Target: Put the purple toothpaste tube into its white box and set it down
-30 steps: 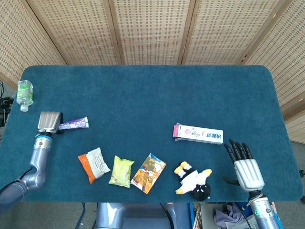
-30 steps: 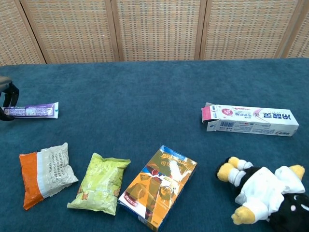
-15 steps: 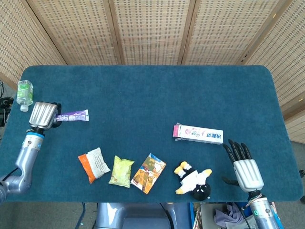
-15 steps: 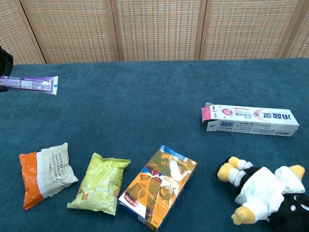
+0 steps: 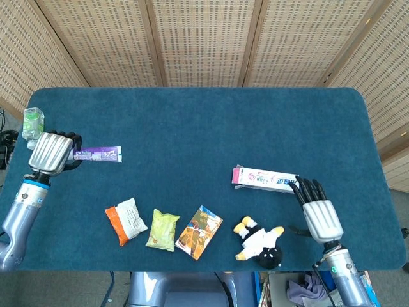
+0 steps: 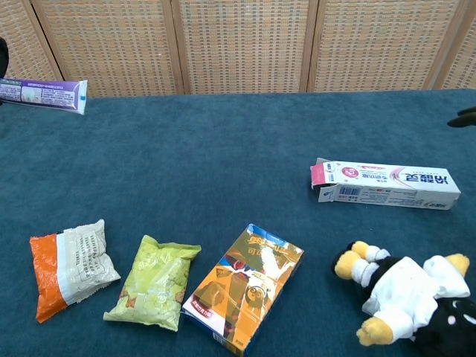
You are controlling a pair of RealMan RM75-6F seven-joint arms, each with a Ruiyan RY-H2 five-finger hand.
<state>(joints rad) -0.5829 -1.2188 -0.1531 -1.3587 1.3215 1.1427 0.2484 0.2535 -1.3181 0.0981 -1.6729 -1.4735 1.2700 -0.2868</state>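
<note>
Purple toothpaste tube (image 5: pixel 98 153) level, aloft; white box (image 6: pixel 384 185) flat (pink flap open).

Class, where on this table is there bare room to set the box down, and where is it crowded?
Bare cloth spans the far half of the table, between the toothpaste tube and the white box. The near edge is crowded: snack packets, carton, plush toy.

Lab-like test setup: blue-felt table (image 5: pixel 204 115), woven screens (image 5: pixel 204 38) (backdrop).
</note>
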